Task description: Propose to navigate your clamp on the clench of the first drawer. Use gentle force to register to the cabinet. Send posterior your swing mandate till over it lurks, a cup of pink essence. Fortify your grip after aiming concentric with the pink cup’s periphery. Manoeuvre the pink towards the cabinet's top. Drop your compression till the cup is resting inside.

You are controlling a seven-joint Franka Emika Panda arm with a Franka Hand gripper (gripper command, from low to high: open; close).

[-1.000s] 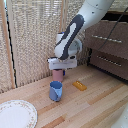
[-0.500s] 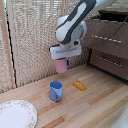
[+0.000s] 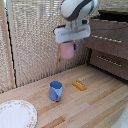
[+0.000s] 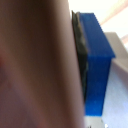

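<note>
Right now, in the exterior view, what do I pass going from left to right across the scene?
White plate → blue mug → pink cup held aloft in the clamp → small orange object → cabinet.

A light wooden plank table point(image 3: 95, 107) filled the lower half of the exterior view. On it stood a blue mug point(image 3: 56, 91) near the centre, a small orange block point(image 3: 79, 85) just to its right, and a white patterned plate point(image 3: 16, 115) at lower left.
</note>
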